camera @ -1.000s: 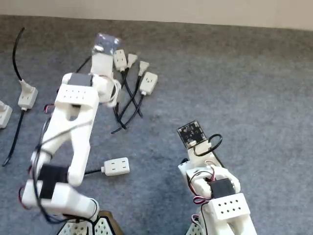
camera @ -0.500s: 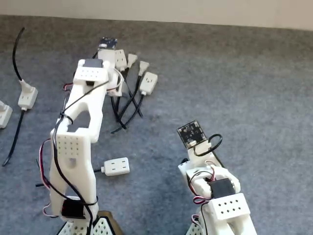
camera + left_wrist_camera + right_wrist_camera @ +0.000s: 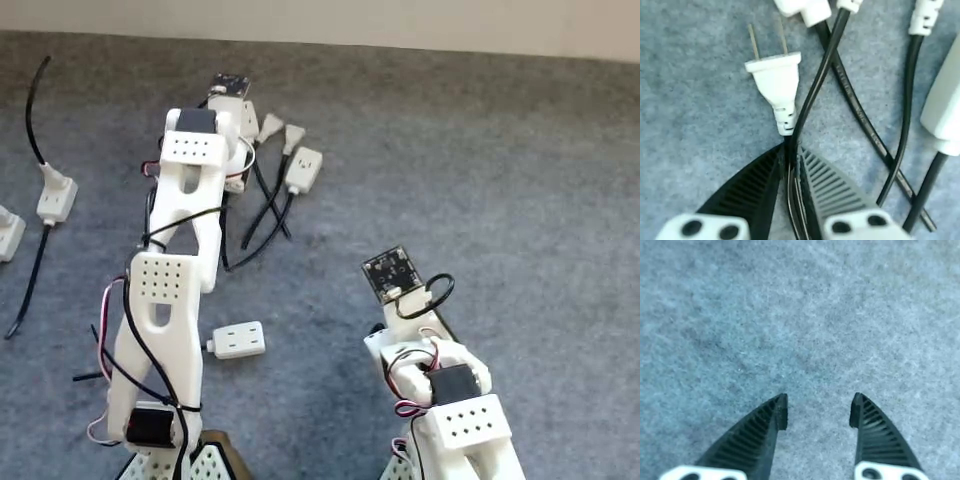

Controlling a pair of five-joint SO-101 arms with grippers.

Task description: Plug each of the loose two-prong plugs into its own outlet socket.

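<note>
My left gripper (image 3: 791, 152) is shut on a thin black cord (image 3: 807, 107), just behind a white two-prong plug (image 3: 774, 75) that lies flat on the carpet with its prongs pointing away from me. In the high view the left arm (image 3: 190, 170) stretches out over the far cluster of plugs (image 3: 270, 124) and a white outlet socket (image 3: 303, 167). A second outlet socket (image 3: 238, 340) lies near that arm's base. My right gripper (image 3: 818, 412) is open over bare carpet, nothing between its fingers, and the right arm (image 3: 455, 400) is folded at the front.
More black cords (image 3: 905, 125) cross beside the held one, and further white plug bodies (image 3: 802, 9) lie beyond it. Another white piece on a cord (image 3: 55, 196) lies at the far left. Open grey carpet (image 3: 500, 180) spreads to the right.
The left arm has lowered its gripper at the far plug cluster and closed it on a cord, and the black cords beneath it have shifted. The right arm has kept still.
</note>
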